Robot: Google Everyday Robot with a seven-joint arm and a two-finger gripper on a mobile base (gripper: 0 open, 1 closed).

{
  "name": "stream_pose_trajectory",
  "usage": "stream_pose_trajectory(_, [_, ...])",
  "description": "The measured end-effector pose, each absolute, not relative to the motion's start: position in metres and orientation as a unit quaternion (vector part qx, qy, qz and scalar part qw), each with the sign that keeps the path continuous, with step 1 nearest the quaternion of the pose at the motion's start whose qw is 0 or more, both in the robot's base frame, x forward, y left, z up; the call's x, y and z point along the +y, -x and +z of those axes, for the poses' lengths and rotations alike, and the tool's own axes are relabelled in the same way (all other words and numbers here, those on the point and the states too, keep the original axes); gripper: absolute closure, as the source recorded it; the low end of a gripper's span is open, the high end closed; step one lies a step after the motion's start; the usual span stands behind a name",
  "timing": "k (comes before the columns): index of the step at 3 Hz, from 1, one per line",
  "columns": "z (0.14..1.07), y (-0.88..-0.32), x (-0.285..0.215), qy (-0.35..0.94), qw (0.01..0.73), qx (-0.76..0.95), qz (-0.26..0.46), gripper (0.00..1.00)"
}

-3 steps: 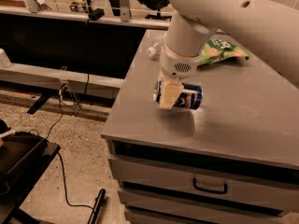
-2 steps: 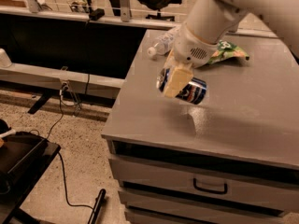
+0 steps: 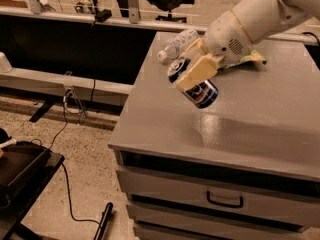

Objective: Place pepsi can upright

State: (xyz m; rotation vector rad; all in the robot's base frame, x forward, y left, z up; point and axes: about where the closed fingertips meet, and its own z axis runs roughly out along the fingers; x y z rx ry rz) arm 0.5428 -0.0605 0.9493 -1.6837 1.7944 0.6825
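Camera view has my jaws clamped on the can (image 3: 204, 92), tilted over the bench (image 3: 240, 129); next, I judge, it needs turning upright and lowering.

**Colour rundown: lots of grey, one blue can**

The pepsi can (image 3: 205, 94) is dark blue with a silver top and a pale logo patch. The gripper (image 3: 192, 76) pinching it, over the left part of the cabinet top (image 3: 250, 119), has cream-tan fingers (image 3: 197, 70) on a white arm (image 3: 260, 11). The cabinet's plain matte grey with a black drawer handle (image 3: 225, 201). On the far side there's a clear bottle (image 3: 177, 43) and a green snack bag (image 3: 245, 60). The floor (image 3: 85, 149) is speckled beige.
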Motion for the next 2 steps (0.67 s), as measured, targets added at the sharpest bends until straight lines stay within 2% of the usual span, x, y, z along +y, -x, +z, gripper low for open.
stream_pose_trajectory(2, [0.982,-0.528,-0.059,0.553,0.411,0.650,0.321,1.00])
